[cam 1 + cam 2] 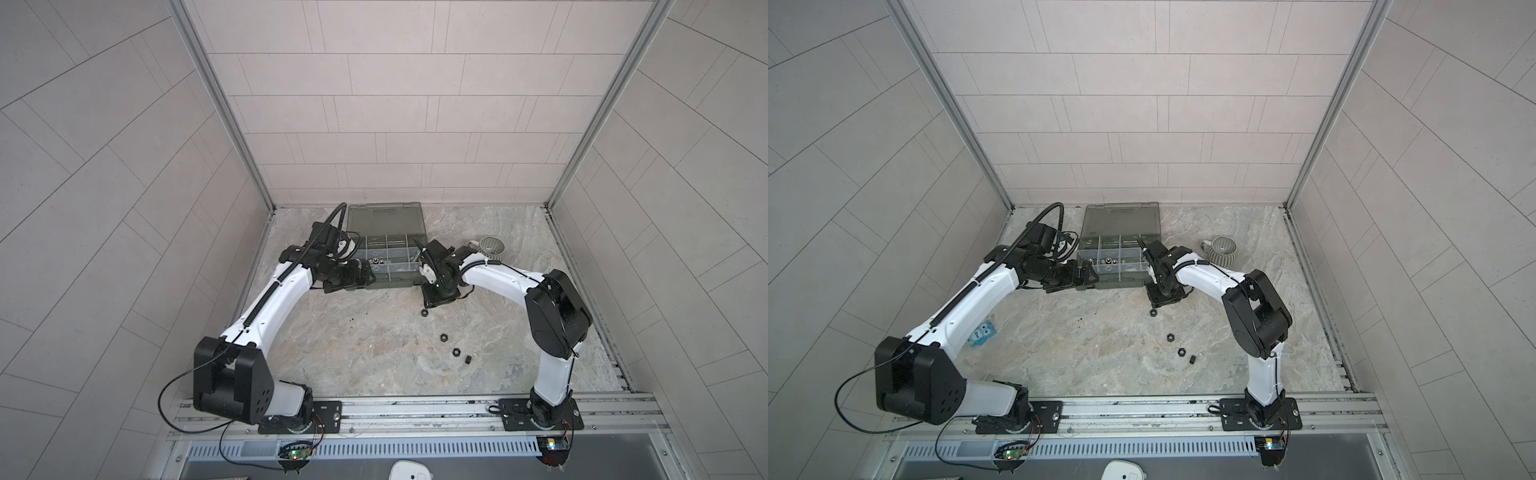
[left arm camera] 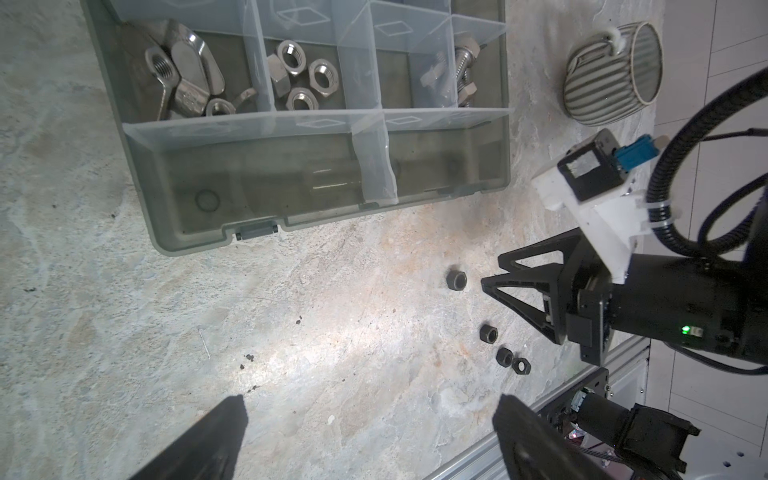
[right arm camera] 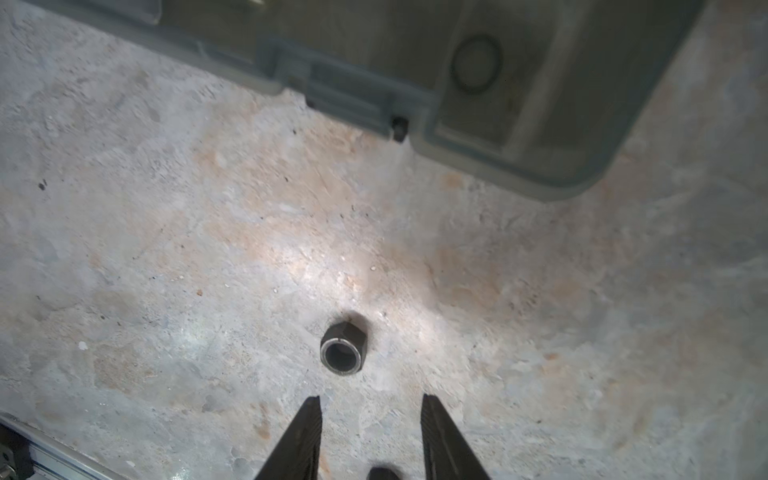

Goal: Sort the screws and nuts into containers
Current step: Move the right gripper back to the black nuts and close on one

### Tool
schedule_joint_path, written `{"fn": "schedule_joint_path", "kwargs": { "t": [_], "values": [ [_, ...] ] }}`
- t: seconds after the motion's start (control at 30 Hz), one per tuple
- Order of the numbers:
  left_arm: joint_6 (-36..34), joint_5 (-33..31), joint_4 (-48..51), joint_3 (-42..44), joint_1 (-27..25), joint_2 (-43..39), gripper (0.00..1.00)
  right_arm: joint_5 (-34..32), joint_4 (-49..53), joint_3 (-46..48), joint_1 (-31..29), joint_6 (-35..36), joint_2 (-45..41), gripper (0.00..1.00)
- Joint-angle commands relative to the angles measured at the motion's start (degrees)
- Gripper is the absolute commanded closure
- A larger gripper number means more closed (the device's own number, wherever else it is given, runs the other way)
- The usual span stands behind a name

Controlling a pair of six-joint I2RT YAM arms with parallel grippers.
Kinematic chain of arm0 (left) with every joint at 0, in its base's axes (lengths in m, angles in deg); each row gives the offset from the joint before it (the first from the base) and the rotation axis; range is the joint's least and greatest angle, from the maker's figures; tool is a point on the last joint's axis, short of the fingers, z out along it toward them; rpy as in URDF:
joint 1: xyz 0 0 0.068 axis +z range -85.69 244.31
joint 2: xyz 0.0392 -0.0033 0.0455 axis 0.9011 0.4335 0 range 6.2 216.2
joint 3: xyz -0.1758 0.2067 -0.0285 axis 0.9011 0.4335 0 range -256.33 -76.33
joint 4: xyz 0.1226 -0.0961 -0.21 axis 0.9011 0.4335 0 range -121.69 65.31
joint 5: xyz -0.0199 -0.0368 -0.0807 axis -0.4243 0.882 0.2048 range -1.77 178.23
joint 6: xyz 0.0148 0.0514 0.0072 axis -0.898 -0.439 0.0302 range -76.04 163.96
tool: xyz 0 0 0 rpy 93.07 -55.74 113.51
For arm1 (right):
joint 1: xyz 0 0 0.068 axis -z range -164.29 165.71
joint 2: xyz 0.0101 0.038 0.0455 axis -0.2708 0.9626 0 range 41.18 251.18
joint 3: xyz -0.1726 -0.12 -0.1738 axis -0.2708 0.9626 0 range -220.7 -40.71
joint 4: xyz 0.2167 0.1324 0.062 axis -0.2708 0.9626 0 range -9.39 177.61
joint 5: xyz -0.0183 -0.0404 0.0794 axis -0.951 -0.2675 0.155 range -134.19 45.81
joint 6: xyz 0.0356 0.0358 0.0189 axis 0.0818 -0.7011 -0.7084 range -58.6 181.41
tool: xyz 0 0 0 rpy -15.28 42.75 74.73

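Pincers: two in play, and you've nothing in either.
Right pincer (image 3: 370,399): half-spread, its black tapered fingers (image 3: 305,436) apart with a clear gap between the tips; it pinches nothing.
Left pincer (image 2: 370,409): spread as wide as you'll see it, gripping nothing.
Nearest nut: a chunky black hex nut (image 3: 343,349) with a round bore sits on the mottled grey-beige stone-look table (image 3: 166,249), just ahead of your right tips and not touching them.
Loose nuts: three more small black hex nuts (image 1: 456,352) lie in a loose line, nearer the arms' base rail, well apart from the case.
Case: translucent grey-green plastic organizer case (image 2: 187,245), lid (image 1: 384,218) open toward the back wall, clear plastic dividers (image 2: 291,124) cutting it into rectangular compartments; your left pincer is beside its left end, your right near its front right corner.
Sorted: shiny silver wing nuts (image 2: 183,79) in one compartment, silver hex nuts (image 2: 299,79) next door, threaded silver hex-head screws (image 2: 461,70) one further along.
Table: matte, flecked with dark crumbs.
Mug: striped grey-white ceramic mug (image 1: 492,248), ribbed, standing right of the case and apart from it.
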Motion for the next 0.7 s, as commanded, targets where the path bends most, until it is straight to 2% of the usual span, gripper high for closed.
{"fn": "schedule_joint_path", "kwargs": {
  "t": [0.0,0.67],
  "values": [
    [-1.1,-0.8,0.8,-1.3,0.0,-0.8,0.00,0.6,-0.6,-0.7,-0.6,-0.6,2.4,0.59],
    [-1.8,-2.7,2.5,0.8,0.0,-1.8,0.00,1.1,-0.2,-0.9,-2.5,-0.4,6.6,0.65]
  ]
}}
